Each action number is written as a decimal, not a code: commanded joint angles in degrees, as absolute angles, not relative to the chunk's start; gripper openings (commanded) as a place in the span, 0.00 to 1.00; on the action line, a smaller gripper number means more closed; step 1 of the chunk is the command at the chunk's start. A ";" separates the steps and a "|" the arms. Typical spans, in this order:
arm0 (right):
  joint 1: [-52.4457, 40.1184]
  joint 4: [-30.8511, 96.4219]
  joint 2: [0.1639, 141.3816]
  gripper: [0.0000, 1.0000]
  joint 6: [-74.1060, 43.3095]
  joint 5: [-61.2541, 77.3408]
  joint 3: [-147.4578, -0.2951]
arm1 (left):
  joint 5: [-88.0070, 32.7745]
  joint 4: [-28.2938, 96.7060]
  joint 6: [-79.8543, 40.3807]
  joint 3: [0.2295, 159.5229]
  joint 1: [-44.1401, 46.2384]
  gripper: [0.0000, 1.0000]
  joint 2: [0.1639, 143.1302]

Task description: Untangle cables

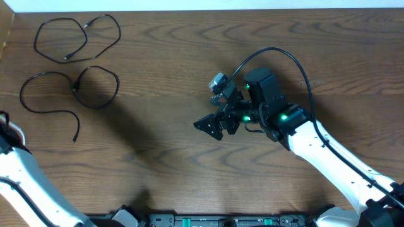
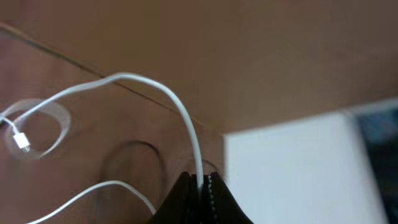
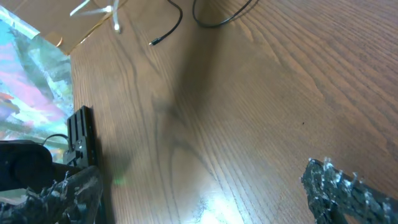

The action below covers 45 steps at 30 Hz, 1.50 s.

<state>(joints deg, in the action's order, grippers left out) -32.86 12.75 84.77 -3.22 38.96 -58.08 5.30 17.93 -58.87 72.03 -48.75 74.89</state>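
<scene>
- Table point(image 1: 164, 170) midspan suits laying out the white cable point(image 2: 181, 109), well apart from the black cables point(image 1: 76, 87) at far left
- Right gripper point(image 1: 221, 123), jaws apart and empty, could take its free end
- Left gripper point(image 2: 204, 182) is clamped on the white cable; lift slowly

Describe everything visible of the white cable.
The white cable is a thin, smooth, flexible cord that looks like plastic. The left hand is shut on it, pinching it between its dark fingertips. From the pinch one stretch arcs up and to the left, ending in a small white plug with a metal tip. Another stretch trails off toward the lower left. Only the hand is seen touching it.
</scene>
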 commanded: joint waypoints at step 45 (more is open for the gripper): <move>-32.71 14.59 85.14 0.99 -2.52 38.92 -58.15 | 9.67 24.18 -55.53 72.49 -60.20 0.08 101.16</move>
<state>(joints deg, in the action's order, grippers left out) -32.86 14.52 84.77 -3.22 38.94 -58.08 8.95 23.79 -57.14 72.03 -60.01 99.94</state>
